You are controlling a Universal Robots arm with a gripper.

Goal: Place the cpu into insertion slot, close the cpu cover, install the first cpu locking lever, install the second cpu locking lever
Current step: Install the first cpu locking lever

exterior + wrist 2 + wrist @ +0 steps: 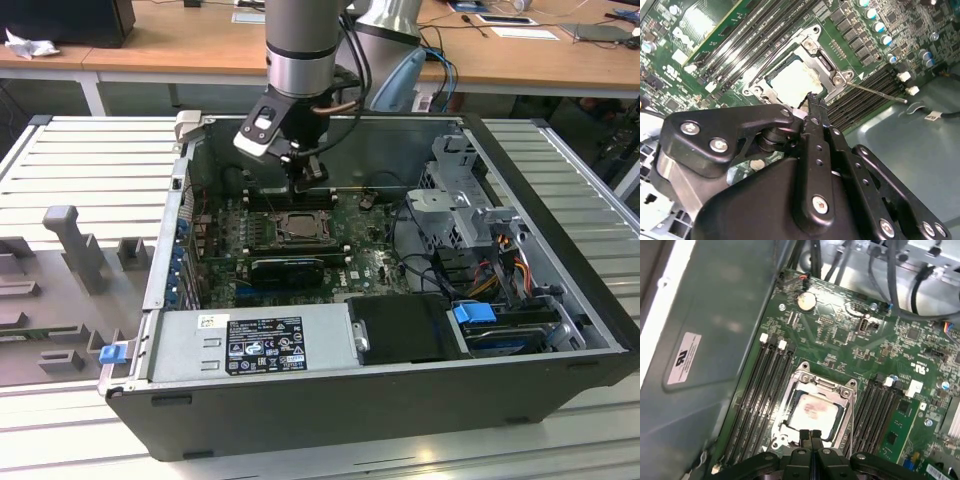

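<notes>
The cpu (812, 410) lies flat in the insertion slot (300, 226) on the green motherboard, its pale metal top showing through the window of the cpu cover (791, 392). The cover lies down around it. My gripper (810, 434) hangs just above the socket's edge with its black fingers pressed together and nothing between them. In the second wrist view the fingertips (812, 100) sit over one side of the cpu (790, 82). A thin metal lever (875, 92) sticks out from the socket's corner over the memory slots. In the exterior view the gripper (308, 178) is above the socket's far side.
Black memory slots (757, 390) flank the socket on both sides. The grey case wall (715, 330) stands close beside the board. Cables and a drive cage (470, 215) fill the case on the exterior view's right, and the power supply (250, 345) runs along its front.
</notes>
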